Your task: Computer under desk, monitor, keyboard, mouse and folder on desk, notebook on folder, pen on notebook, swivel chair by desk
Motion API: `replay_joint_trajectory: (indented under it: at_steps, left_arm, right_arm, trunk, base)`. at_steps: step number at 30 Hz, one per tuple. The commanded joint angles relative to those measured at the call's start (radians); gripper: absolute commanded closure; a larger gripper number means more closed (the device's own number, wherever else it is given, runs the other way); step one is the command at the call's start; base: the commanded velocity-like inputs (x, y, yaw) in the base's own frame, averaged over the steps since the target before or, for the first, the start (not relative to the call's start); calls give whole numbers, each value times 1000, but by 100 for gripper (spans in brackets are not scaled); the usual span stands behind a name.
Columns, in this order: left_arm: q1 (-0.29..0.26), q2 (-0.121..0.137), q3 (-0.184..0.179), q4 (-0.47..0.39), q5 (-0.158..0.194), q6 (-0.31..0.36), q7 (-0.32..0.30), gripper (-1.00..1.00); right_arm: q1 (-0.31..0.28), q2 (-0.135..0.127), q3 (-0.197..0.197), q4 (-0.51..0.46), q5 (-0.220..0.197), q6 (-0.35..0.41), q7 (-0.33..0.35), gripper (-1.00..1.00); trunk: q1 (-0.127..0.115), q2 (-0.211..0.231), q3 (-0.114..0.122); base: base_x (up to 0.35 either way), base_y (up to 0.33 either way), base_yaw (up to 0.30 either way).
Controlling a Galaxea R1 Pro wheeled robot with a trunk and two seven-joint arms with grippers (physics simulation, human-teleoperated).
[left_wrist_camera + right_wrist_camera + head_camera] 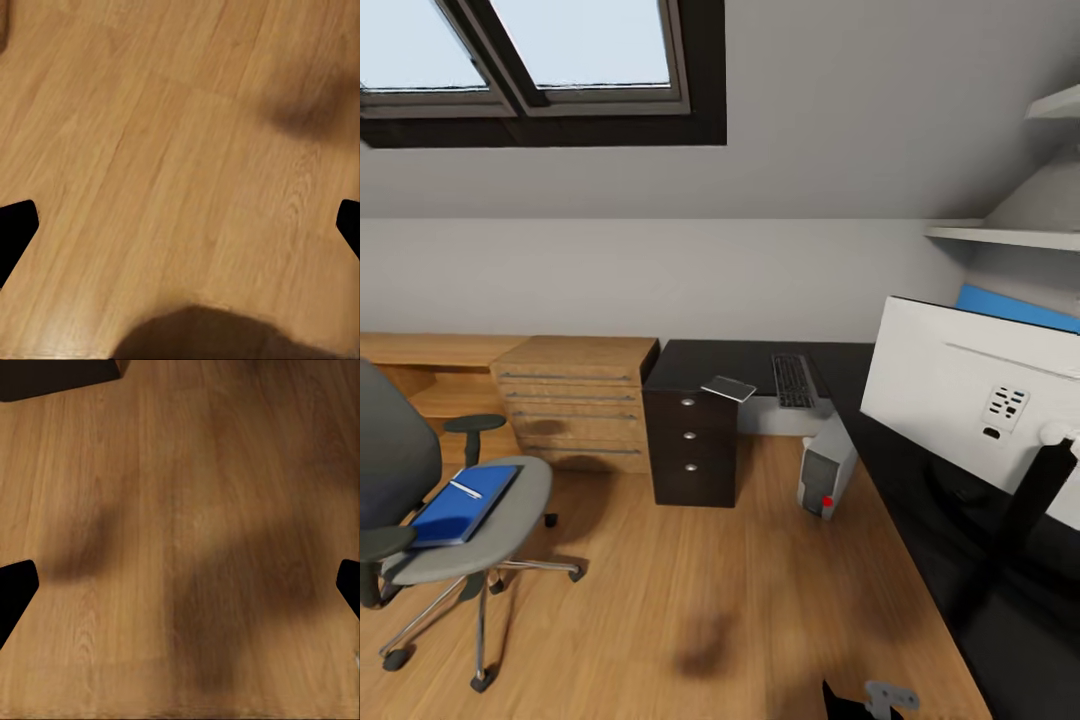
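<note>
both our grippers, left gripper and right gripper, hang spread and empty over the wooden floor, free for carrying. we see the flat bright blue folder on the grey swivel chair, awaiting its move to the black-topped desk.

- The black worktop runs along the far wall, then turns toward 4 o'clock in the head view.
- On its far stretch lies the keyboard, and toward 9 o'clock of it a small grey slab overhangs the front edge.
- The monitor stands on the near stretch.
- The wooden floor carries the computer, a dark drawer unit, a light wooden chest and the chair.
- On the chair's seat lies the blue folder, a white pen on top.
</note>
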Motion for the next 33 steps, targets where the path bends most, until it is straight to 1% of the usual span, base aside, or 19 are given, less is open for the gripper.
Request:
replay_joint_trajectory:
  at_steps: [1, 9, 12, 17, 18, 19, 21, 22, 24, 25, 26, 27, 29, 30, 32, 33]
  left_arm:
    - [-1, 0, 1, 1, -1, -3, 3, -100]
    - [-1, 0, 1, 1, -1, -3, 3, -100]
    - [-1, 0, 1, 1, -1, -3, 3, -100]
    - [-1, 0, 1, 1, -1, -3, 3, -100]
    - [-1, 0, 1, 1, -1, -3, 3, -100]
    - [-1, 0, 1, 1, -1, -2, 3, -100]
    - [-1, -1, 1, 1, -1, -3, 3, -100]
    - [-1, -1, 1, 1, -1, -3, 3, -100]
    - [-1, -1, 1, 1, -1, -2, 3, -100]
    - [-1, -1, 1, 1, -1, -2, 3, -100]
    - [-1, -1, 1, 1, -1, -2, 3, -100]
    - [-1, 0, 1, 1, -1, -2, 3, -100]
    - [-1, -1, 1, 1, -1, -2, 3, -100]
    - [-1, -1, 1, 1, -1, -2, 3, -100]
    - [-1, -1, 1, 1, -1, -3, 3, -100]
    - [-1, -1, 1, 1, -1, -3, 3, -100]
  right_arm:
    - [-1, 0, -1, 2, -10, -3, 9, -100]
    - [-1, 0, -1, 2, -10, -4, 9, -100]
    - [-1, 1, 11, -10, -10, -1, 7, -100]
    - [-2, 0, 16, -77, -11, 15, -30, -100]
    - [-3, -1, 16, -122, -11, 33, -57, -100]
    - [-3, -1, 17, -178, -10, 67, -87, -100]
    - [-3, -3, 17, -241, -10, 119, -118, -100]
    - [-3, -5, 18, -313, -10, 185, -149, -100]
    - [-3, -8, 17, -391, -10, 260, -179, -100]
    - [-2, -21, 16, -553, -10, 405, -241, -100]
    - [-2, -24, 16, -593, -10, 438, -258, -100]
    - [-2, -29, 16, -670, -10, 498, -292, -100]
    - [-2, -33, 17, -746, -10, 550, -327, -100]
    - [-2, -36, 17, -821, -10, 595, -365, -100]
    - [-2, -38, 17, -889, -10, 631, -402, -100]
    - [-2, -41, 16, -978, -10, 671, -446, -100]
  trunk:
    - [-1, -1, -1]
    - [-1, -1, -1]
    - [-1, -1, -1]
    - [-1, -1, -1]
    - [-1, -1, -1]
    - [-1, -1, -1]
    - [-1, -1, -1]
    - [-1, -1, -1]
    - [-1, -1, -1]
    - [-1, -1, -1]
    - [-1, -1, -1]
    - [-1, -1, -1]
    - [-1, -1, -1]
    - [-1, -1, -1]
    - [-1, -1, -1]
    - [-1, -1, -1]
  base:
    - [-223, 0, 0]
    - [-70, 0, 0]
    - [-2, 0, 0]
    - [0, 0, 0]
    - [0, 0, 0]
    - [0, 0, 0]
    - [0, 0, 0]
    - [0, 0, 0]
    - [0, 0, 0]
    - [0, 0, 0]
    - [0, 0, 0]
    - [0, 0, 0]
    - [0, 0, 0]
    - [0, 0, 0]
    - [0, 0, 0]
    - [0, 0, 0]
